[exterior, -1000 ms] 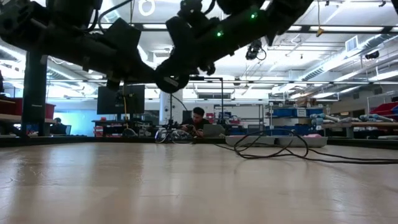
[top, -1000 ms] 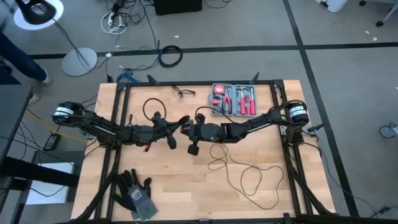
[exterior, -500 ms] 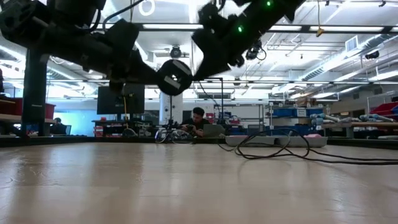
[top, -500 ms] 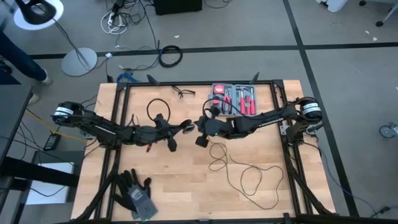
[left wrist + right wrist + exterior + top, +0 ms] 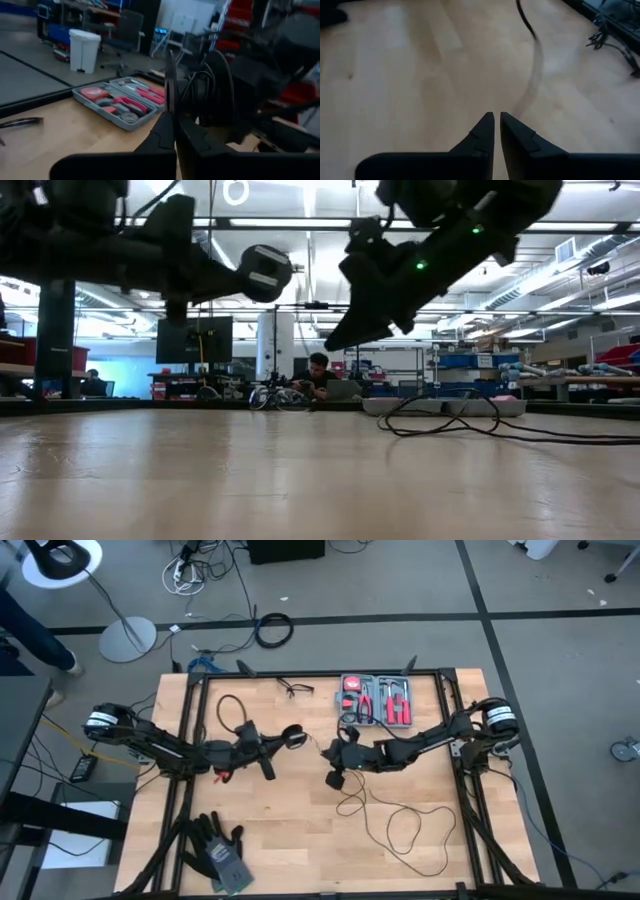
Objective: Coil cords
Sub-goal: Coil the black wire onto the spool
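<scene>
The left gripper (image 5: 175, 132) is pinched shut on the small round puck. It holds the puck by its edge, so the puck sticks out right past its tips. The puck is up in the air, above the table (image 5: 300, 840), and its pale middle faces the low camera. Behind the left gripper, the arm's own cable stands up in a loop (image 5: 225, 705). I think this gripper holds the puck end tight so that end cannot slip while the cord is wound into rings.

The right gripper (image 5: 497, 125) is near the left one, a little way out past the puck, and the two point toward each other. It is up off the table too. It is shut. A thin cord runs from the puck to its tips. On the wood just ahead of it and under it lies a bend of the same cord. The long rest of the cord lies loose in big curls on the table, beyond the right gripper on the side away from the left one.

A gray tool case (image 5: 375, 700) sits off to one side of the right gripper, not touching the cord.

I think the coiling has just begun, since most of the cord is not wound yet.
</scene>
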Robot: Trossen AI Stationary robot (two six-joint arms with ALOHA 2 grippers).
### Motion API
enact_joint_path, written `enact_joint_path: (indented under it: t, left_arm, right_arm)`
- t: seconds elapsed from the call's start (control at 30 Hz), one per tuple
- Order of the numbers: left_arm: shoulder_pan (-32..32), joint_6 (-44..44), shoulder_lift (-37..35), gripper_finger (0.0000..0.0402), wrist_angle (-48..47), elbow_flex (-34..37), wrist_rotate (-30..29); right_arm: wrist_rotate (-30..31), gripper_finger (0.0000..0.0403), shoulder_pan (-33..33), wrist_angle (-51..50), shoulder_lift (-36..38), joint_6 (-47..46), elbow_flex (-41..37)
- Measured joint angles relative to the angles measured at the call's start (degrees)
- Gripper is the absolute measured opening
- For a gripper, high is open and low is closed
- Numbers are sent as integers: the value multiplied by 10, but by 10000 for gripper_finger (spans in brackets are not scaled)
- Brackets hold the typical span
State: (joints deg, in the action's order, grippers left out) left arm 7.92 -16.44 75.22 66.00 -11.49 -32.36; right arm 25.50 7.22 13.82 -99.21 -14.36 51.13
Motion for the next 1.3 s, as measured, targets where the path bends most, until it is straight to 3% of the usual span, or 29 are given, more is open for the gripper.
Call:
enact_joint_path:
  t: [0.23,0.43,0.53,0.9,1.3]
  left_arm:
    - [0,10,0,0,80,44,-23]
    - [0,40,0,0,80,34,-22]
    - [0,42,0,0,80,32,-22]
    - [0,54,0,0,79,31,-21]
    - [-1,59,0,0,94,30,-26]
  right_arm:
    - [5,31,18,101,18,-11,-66]
    - [2,40,14,330,-54,27,-104]
    - [2,57,7,396,-93,57,-91]
    - [4,129,-29,406,-132,85,-39]
    - [-35,125,-56,385,-132,44,-35]
